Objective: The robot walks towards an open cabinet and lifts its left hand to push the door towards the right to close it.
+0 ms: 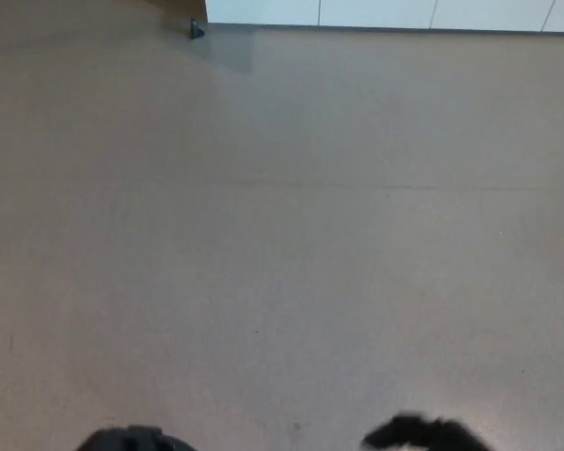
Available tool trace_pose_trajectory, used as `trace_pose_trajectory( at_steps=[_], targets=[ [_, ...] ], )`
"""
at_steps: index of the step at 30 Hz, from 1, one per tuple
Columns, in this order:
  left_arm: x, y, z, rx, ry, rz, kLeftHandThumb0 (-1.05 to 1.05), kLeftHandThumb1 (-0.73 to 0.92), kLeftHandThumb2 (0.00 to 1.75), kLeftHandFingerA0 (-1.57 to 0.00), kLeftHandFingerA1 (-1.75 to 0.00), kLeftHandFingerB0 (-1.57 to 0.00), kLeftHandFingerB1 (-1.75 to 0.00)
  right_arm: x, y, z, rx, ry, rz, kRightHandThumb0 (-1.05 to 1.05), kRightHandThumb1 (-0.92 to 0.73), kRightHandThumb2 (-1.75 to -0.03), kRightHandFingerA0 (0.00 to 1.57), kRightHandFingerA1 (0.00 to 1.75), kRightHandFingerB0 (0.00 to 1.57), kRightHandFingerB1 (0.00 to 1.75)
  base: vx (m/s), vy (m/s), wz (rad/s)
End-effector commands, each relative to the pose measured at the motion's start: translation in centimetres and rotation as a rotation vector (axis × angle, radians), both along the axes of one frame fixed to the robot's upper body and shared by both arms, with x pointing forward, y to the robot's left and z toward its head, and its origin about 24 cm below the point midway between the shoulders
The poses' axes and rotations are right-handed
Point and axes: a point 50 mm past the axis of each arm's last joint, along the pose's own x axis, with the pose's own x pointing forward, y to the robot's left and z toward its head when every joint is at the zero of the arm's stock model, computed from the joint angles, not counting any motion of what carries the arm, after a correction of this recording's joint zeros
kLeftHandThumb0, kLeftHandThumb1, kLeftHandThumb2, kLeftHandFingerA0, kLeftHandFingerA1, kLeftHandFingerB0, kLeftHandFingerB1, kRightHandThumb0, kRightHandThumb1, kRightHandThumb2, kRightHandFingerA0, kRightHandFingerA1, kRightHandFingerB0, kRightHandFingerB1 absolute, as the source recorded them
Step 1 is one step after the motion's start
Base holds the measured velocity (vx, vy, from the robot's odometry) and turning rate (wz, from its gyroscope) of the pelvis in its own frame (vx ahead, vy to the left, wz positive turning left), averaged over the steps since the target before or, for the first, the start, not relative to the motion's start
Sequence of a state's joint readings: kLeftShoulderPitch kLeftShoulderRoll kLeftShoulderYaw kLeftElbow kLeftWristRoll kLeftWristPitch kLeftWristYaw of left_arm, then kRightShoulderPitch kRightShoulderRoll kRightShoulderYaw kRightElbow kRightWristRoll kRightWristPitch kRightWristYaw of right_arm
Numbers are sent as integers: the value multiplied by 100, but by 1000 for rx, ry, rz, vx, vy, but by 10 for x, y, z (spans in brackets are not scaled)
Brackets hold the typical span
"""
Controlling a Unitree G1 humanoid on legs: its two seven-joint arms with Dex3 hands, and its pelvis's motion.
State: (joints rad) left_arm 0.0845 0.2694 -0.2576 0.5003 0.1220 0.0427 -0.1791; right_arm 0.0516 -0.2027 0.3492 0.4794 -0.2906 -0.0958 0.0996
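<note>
Two dark hand tips, left (132, 438) and right (423, 434), low over beige floor (282, 244); finger state impossible to tell. White cabinet fronts (376, 12) far beyond, well apart.

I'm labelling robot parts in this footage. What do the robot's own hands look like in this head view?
Very little shows. Two black, blurred, rounded shapes poke up from the bottom edge: one at lower left, one at lower right, with a lumpier outline. No fingers, cables or markings can be made out, so I cannot say for certain they are the hands.
</note>
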Motion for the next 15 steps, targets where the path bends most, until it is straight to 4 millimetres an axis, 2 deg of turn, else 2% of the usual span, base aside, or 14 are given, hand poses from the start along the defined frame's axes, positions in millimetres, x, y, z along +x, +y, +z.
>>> trace_pose_trajectory(
  at_steps=[1,3,4,6,7,8,9,12,13,15],
  targets=[
    [15,56,24,10,-112,268,-65,85,66,-68,-47,-56,-41,16,-109,15,37,-91,-459,-74,-89,-67,32,38,27,33,0,0,0],
    [13,63,25,-12,-131,299,-65,85,66,-68,-47,-56,-41,9,-118,11,34,-78,-492,-74,-89,-67,32,38,27,33,0,0,0],
    [11,80,28,-46,-167,354,-66,85,66,-51,-40,-45,-36,-3,-132,7,124,-59,-601,-72,-85,-66,32,38,29,35,80,-8,26],
    [11,92,31,-49,-193,394,-71,82,65,-49,-41,-44,-36,-9,-141,5,156,-36,-652,-72,-84,-65,27,38,23,33,38,-84,17],
    [9,95,31,-49,-199,403,-74,73,71,-48,-45,-41,-39,-11,-144,4,166,-29,-667,-70,-85,-65,24,37,21,32,-162,-85,52],
    [8,98,30,-49,-204,409,-74,73,71,-48,-45,-41,-39,-12,-147,4,176,-23,-680,-70,-85,-65,24,37,21,32,-61,-118,26],
    [6,101,30,-54,-198,421,-69,80,64,-46,-42,-40,-36,-13,-148,4,166,-26,-680,-72,-84,-65,28,38,23,33,-73,-109,-17],
    [1,110,29,-95,-196,488,-65,79,64,-45,-43,-41,-36,-13,-149,5,145,-46,-672,-72,-83,-65,29,37,22,32,40,-1,-5],
    [0,112,30,-103,-200,493,-67,66,102,-40,-57,-26,-47,-12,-149,5,145,-48,-668,-73,-84,-65,30,37,23,32,109,84,-15],
    [-2,116,31,-129,-210,512,-66,65,100,-40,-57,-27,-47,-12,-150,5,159,-47,-663,-72,-82,-64,27,36,21,31,113,95,-23]
  ],
)
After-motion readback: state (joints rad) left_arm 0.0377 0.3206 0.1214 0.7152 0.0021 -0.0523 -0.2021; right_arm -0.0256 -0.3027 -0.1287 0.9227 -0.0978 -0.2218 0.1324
